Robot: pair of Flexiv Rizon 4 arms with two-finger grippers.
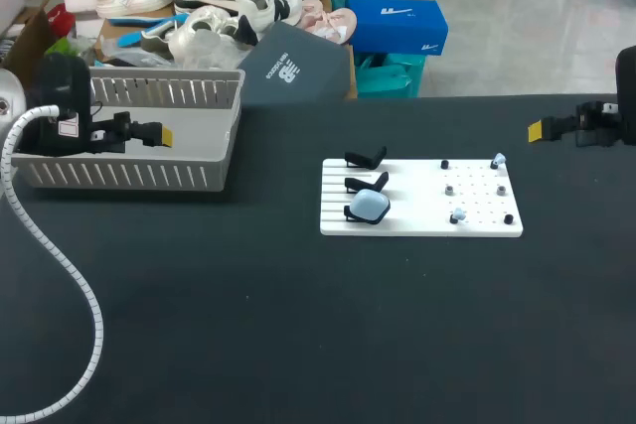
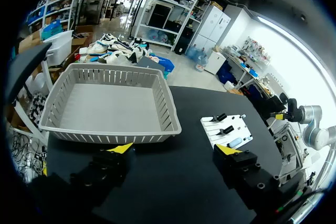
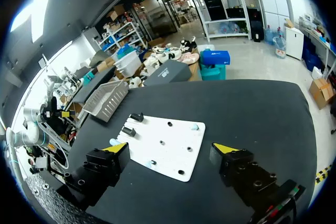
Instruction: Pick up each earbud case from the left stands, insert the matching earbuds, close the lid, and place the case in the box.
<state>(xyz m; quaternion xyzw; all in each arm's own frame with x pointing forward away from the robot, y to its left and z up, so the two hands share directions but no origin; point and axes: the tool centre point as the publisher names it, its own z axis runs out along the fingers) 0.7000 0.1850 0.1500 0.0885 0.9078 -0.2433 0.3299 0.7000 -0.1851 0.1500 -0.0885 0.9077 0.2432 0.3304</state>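
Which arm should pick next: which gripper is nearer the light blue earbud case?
Right. The right gripper is right of the case, past the white board; the left gripper, farther off, over the grey basket.

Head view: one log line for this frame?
left gripper open, by basket | right gripper open, right of board | case on front stand | basket holds no case

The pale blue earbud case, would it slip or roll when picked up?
Probably slippery: the pale blue earbud case looks smooth and rounded. Likely light, being small beside the white board. Set down, it might rock or roll.
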